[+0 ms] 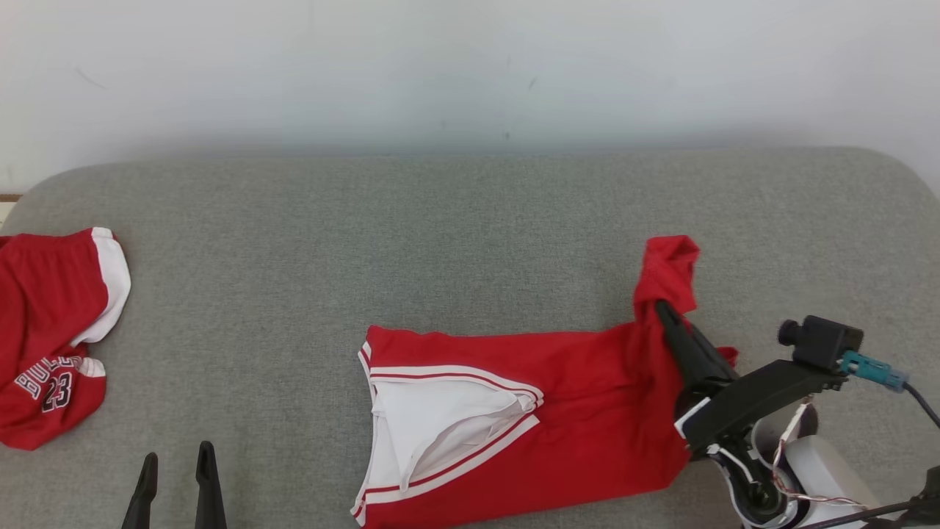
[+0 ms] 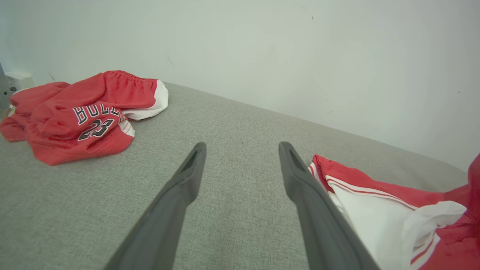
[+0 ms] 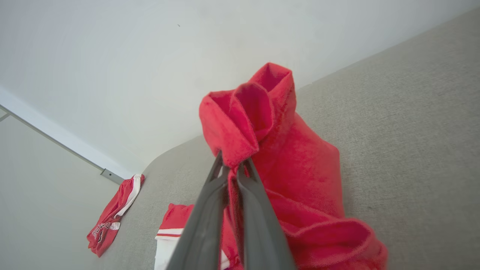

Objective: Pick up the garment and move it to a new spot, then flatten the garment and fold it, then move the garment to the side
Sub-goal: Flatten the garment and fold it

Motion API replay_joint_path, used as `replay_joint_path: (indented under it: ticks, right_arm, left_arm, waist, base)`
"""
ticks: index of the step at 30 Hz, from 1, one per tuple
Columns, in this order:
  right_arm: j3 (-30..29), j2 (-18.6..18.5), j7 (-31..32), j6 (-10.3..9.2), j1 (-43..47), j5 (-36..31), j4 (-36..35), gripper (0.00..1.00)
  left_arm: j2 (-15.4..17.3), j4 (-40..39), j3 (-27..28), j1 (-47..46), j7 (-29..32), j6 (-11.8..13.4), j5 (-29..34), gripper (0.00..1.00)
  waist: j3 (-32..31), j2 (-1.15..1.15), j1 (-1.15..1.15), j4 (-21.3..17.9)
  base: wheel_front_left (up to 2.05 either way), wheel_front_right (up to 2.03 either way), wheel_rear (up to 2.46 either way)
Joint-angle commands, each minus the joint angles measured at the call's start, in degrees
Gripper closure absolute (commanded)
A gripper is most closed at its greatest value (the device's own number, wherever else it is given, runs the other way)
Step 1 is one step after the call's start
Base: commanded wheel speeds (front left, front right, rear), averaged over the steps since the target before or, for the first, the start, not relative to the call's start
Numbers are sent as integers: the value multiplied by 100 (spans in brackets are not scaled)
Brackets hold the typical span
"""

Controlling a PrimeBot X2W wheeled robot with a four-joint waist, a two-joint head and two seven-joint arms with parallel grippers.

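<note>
Pinching raised corner of red white-trimmed sleeveless jersey [image 1: 587,404], right fingers [image 1: 683,345] closed on cloth; rest sprawls on grey cloth-covered table [image 1: 440,235]; left fingers [image 1: 208,485] spread, empty, nearby. Likely best: fold held end left over the rest, then let go.

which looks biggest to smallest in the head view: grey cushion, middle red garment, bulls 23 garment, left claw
1. grey cushion
2. middle red garment
3. bulls 23 garment, partly cut off by the left edge
4. left claw, cut off by the bottom edge
</note>
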Motion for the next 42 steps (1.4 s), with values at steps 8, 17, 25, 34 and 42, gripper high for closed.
replay_joint_path:
  ticks: [8,17,25,34,42]
  right_arm:
    - [370,306,174,-3,31,55,-346,100]
    - [805,758,156,-2,-193,-44,-22,100]
    - [1063,1108,-14,-1,-452,-70,593,100]
    - [1277,1349,-333,-1,-792,-91,1594,100]
    - [1603,1441,-635,-1,-1061,96,2256,53]
  left_arm:
    - [1,78,2,65,-22,37,13,0]
    - [1,208,-99,-33,-22,22,-41,0]
    - [1,325,-249,-90,-23,40,-80,0]
    - [1,407,-490,-148,-23,45,-101,0]
    - [2,492,-559,-213,-23,37,-123,0]
  waist:
    - [-127,-1,0,198]
    - [-153,-1,0,453]
    - [-168,-1,0,675]
    - [-100,-1,0,965]
    - [-58,-1,0,1102]
  base:
    - [0,0,0]
    - [0,0,0]
    - [0,0,0]
    - [0,0,0]
    - [0,0,0]
